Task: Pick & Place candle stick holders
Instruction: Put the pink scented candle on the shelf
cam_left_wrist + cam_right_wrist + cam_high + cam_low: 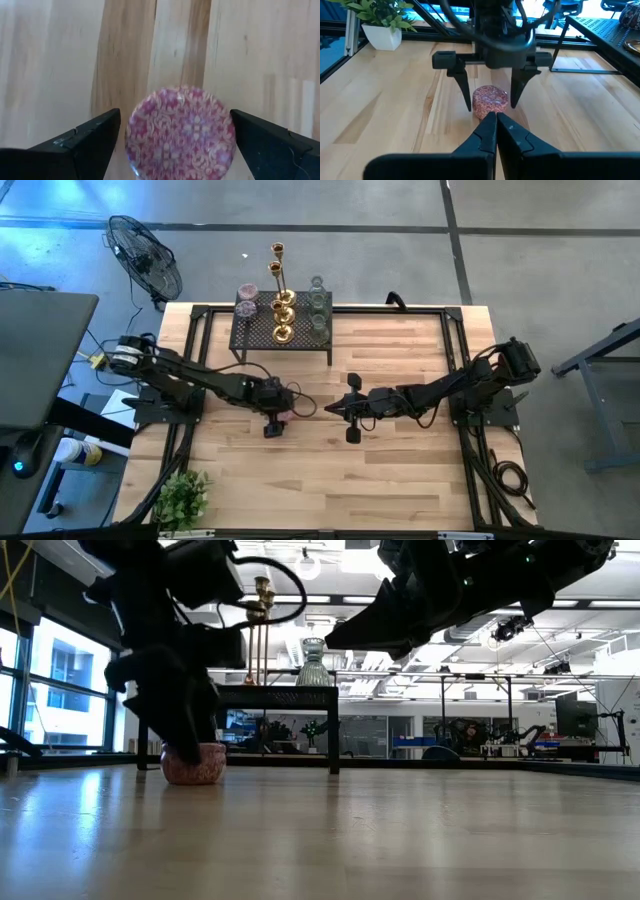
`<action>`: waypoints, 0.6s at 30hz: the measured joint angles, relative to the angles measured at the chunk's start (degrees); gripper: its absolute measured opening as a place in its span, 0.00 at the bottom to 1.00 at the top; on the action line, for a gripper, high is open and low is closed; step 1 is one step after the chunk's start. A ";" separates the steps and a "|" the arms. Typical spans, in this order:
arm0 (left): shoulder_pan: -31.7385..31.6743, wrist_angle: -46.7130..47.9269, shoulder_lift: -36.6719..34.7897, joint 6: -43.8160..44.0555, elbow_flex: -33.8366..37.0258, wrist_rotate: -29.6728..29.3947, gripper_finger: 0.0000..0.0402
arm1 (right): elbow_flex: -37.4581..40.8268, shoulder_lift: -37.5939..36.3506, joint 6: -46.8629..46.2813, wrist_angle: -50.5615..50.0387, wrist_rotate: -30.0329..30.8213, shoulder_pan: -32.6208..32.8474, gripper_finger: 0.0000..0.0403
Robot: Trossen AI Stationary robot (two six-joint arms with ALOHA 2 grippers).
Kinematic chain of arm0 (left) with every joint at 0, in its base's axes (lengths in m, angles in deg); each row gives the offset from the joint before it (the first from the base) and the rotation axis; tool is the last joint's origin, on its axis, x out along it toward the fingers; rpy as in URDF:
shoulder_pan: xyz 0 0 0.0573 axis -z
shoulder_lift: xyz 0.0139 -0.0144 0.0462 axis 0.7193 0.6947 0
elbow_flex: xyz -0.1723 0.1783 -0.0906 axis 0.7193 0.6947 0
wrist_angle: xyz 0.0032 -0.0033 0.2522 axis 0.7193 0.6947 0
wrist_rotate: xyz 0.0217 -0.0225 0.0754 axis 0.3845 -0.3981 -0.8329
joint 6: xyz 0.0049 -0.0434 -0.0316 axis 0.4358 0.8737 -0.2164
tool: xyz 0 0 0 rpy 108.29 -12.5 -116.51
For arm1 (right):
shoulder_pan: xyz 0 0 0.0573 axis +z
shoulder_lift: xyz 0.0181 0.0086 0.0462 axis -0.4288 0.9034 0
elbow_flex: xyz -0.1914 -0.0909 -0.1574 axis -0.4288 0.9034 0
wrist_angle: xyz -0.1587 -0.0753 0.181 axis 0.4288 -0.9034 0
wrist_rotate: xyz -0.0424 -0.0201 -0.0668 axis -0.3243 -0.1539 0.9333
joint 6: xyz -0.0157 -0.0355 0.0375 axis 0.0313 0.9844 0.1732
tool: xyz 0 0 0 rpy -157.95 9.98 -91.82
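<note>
Left gripper [490, 102]: pointing down over mid-table, jaws spread either side of pink holder [490, 100], not touching.
Right gripper [347, 410]: facing it, jaws pressed together.
Pink holder: round, squat, patterned, on pale wood table [400, 480].

Black jointed arms, looping cables, tapered fingers [465, 87]

Black mesh metal rack [282, 328] standing at the far edge of the wooden table [400, 470], well beyond both tools. Leafy green plant [183, 498] in a white pot at the near left corner. Black floor fan [146, 256] off the table, behind the left arm.
</note>
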 joint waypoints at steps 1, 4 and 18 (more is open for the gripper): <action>0.00 0.18 0.36 0.00 0.01 -0.01 0.91 | 0.00 0.00 0.05 0.00 0.00 0.00 0.00; 0.00 -1.06 1.82 -0.02 0.02 -0.06 0.91 | -0.02 0.00 0.16 0.02 -0.01 0.00 0.00; -0.02 -0.91 0.60 0.49 0.07 1.18 0.71 | -0.02 0.00 0.45 0.00 0.05 0.00 0.00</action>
